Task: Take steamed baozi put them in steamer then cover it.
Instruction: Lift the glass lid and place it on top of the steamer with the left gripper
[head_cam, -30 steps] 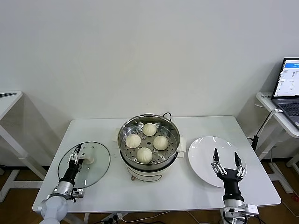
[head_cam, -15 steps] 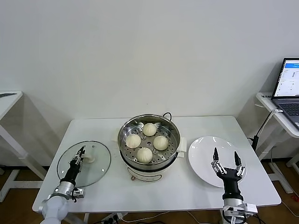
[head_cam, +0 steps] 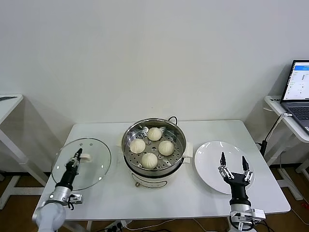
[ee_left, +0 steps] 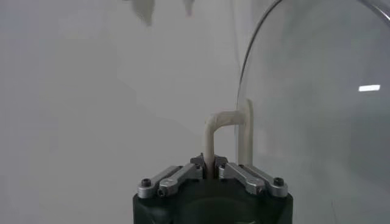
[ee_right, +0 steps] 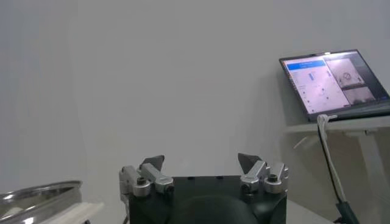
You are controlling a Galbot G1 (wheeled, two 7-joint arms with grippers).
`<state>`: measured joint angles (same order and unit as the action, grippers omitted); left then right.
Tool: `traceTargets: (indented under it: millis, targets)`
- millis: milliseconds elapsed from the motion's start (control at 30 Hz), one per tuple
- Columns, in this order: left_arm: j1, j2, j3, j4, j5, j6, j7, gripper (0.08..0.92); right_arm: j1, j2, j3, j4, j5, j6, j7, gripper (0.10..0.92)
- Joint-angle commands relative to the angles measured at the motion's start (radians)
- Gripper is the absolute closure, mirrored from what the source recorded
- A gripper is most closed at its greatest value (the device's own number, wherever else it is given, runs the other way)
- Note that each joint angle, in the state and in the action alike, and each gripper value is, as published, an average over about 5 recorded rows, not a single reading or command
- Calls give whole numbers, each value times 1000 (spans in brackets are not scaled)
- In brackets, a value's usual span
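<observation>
Several cream-white baozi (head_cam: 149,160) lie on the perforated tray of the shiny steamer (head_cam: 153,170) at the table's middle. Left of it the clear glass cover (head_cam: 94,164) is tilted and raised off the table. My left gripper (head_cam: 77,155) is shut on the cover's white handle (ee_left: 229,129), whose thin bar runs between the jaws in the left wrist view (ee_left: 209,171). My right gripper (head_cam: 233,169) hovers open over the white plate (head_cam: 210,157), fingers apart and nothing between them (ee_right: 201,163).
A laptop (head_cam: 299,87) sits on a side table at the far right, with a cable (head_cam: 271,131) hanging toward the floor. Another table's corner (head_cam: 9,101) shows at the far left. The steamer's rim (ee_right: 36,195) shows in the right wrist view.
My left gripper closed on the cover's handle and raised the cover, shifting it left and tilting it. The right arm has barely moved.
</observation>
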<state>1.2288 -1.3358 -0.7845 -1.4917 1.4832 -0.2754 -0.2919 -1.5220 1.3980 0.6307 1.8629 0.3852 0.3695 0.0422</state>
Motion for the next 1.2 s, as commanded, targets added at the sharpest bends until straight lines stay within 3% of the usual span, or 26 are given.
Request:
traceTargets:
  millis: [33, 233, 467, 833, 1200]
  targets:
    - [135, 115, -70, -416, -264, 164, 192, 812, 4, -4, 1, 0, 5, -2, -1, 203]
    - [180, 216, 24, -650, -444, 371, 371, 812, 7, -14, 2, -12, 8, 2, -3, 203]
    - [112, 246, 328, -764, -391, 618, 461, 812, 14, -9, 3, -19, 3, 8, -5, 203]
    - [-146, 147, 774, -667, -167, 799, 555, 812, 6, 6, 6, -19, -19, 23, -5, 203]
    - [-273, 63, 916, -498, -59, 857, 578, 812, -9, 18, 11, -21, -36, 29, -5, 203]
